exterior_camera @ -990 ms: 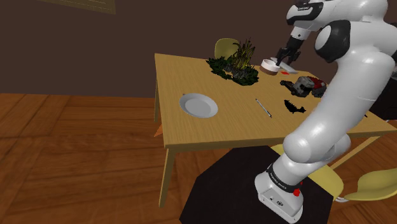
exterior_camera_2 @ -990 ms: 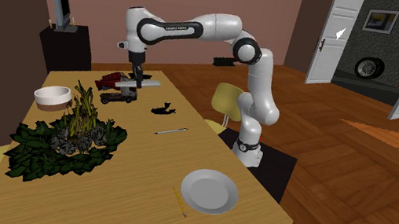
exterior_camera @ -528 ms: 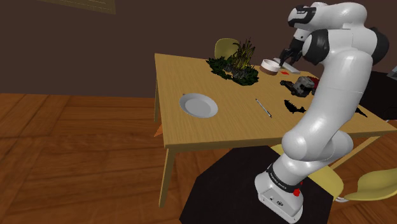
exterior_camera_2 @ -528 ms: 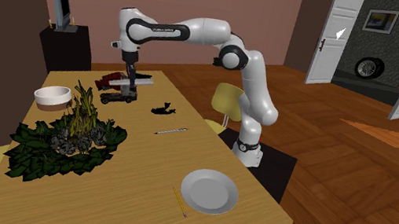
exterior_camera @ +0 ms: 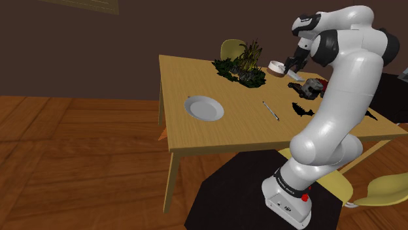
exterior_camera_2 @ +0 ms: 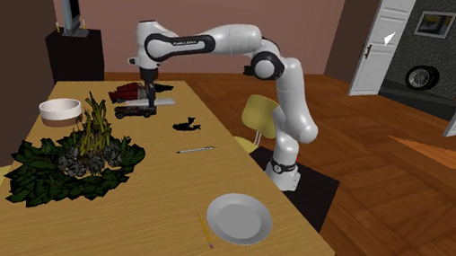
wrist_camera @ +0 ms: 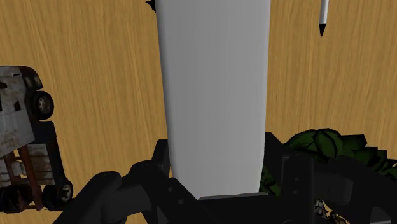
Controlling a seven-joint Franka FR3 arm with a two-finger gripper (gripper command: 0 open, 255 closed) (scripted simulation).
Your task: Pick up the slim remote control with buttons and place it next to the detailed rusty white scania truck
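- The wooden counter [exterior_camera: 216, 137] carries everything here.
- The white arm [exterior_camera: 340, 98] reaches from its stand over the counter's far end, with its wrist pointing down.
- A heap of dark green leaves [exterior_camera_2: 77, 162] with yellowish stalks lies near the second exterior view's left.
- A grey plate [exterior_camera_2: 239, 217] sits near the counter's near corner in that view, with a pencil beside it.
- A pale bowl [exterior_camera_2: 61, 111] stands beyond the leaves.
- The rusty white truck [wrist_camera: 19, 146] stands on the wood, with its wheels down.
- The black tool [exterior_camera_2: 148, 96] is pinching the remote around its middle.
- The remote [wrist_camera: 213, 95], a plain pale grey slab, hangs low just beside the truck. I cannot tell whether it touches the wood.
- A thin pen [exterior_camera_2: 195, 150] lies mid-counter.
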